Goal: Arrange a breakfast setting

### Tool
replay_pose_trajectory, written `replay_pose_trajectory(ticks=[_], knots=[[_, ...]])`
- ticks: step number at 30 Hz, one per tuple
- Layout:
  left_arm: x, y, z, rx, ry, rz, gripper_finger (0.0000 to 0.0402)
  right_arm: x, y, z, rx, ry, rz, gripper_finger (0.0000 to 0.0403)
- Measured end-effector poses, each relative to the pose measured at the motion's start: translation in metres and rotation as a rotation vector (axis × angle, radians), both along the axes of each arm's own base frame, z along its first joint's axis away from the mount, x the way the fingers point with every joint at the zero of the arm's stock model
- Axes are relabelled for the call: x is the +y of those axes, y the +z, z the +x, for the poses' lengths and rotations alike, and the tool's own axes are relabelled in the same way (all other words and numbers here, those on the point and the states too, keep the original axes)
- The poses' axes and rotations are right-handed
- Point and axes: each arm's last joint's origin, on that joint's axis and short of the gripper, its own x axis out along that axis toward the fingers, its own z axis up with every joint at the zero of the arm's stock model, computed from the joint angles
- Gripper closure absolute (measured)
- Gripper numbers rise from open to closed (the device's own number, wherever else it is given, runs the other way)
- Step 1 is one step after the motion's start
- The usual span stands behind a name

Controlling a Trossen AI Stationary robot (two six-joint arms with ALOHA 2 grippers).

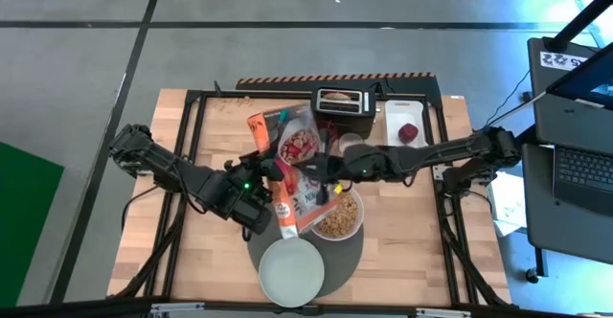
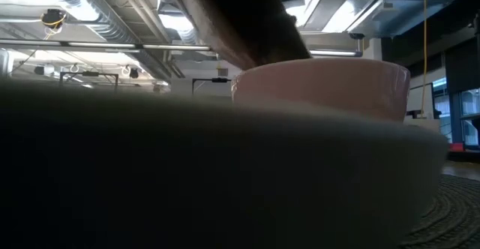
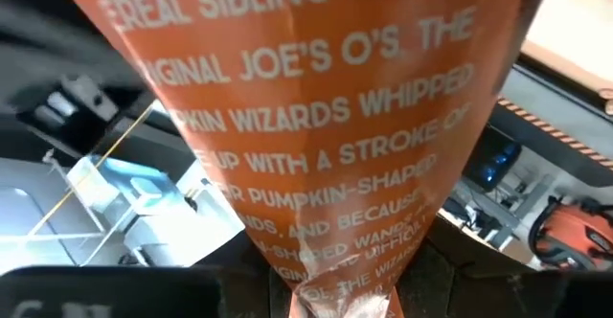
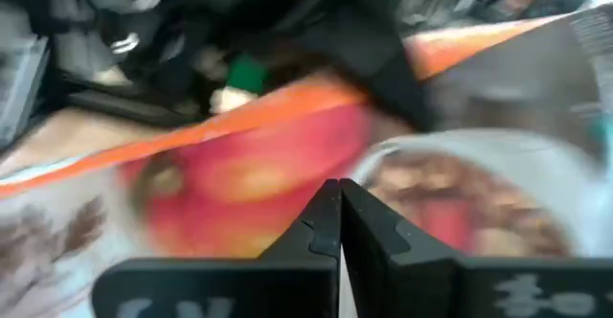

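Note:
An orange cereal bag (image 1: pixel 292 160) is held tilted above the table's middle; it fills the left wrist view (image 3: pixel 316 117). My left gripper (image 1: pixel 266 215) grips its left side edge. My right gripper (image 1: pixel 324 171) is over the bag's printed front (image 4: pixel 239 184), fingers shut. The white bowl (image 1: pixel 340 216), holding cereal, and the pale mint plate (image 1: pixel 292 272) rest on the round dark-grey placemat (image 1: pixel 347 259). In the low view the bowl (image 2: pixel 322 84) stands behind the plate's blurred rim (image 2: pixel 225 174). No spoon shows. My left gripper pinches the bag's left side edge between its two fingers, about midway along it. The bag widens away from the fingers and is lifted off the table. My right gripper's shut fingertips (image 4: pixel 330 198) lie against or just over the bag's front; whether they touch it, I cannot tell.
A black toaster (image 1: pixel 345 107) stands at the table's far edge, with a white rectangular tray (image 1: pixel 407 126) holding a dark red thing to its right. Bare wood lies to the left and right of the placemat.

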Motion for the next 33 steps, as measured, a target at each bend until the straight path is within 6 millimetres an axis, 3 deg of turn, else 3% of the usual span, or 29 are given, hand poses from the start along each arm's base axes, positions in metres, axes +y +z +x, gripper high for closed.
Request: replay_pose_trajectory(ticks=[9, 18, 33], knots=[[0.002, 0.003, -0.003, 0.003, -0.001, -0.018, 0.0276, -0.008, -0.009, 0.000, 0.072, -0.020, 0.026, 0.0398], [0.004, 0.004, -0.003, -0.013, 0.008, -0.017, 0.0276, -0.003, -0.001, 0.001, -0.008, -0.072, -0.033, 0.0398], [0.010, 0.007, -0.023, -0.012, 0.050, -0.051, 0.0276, -0.009, 0.044, -0.041, -0.075, -0.065, -0.038, 0.0398]])
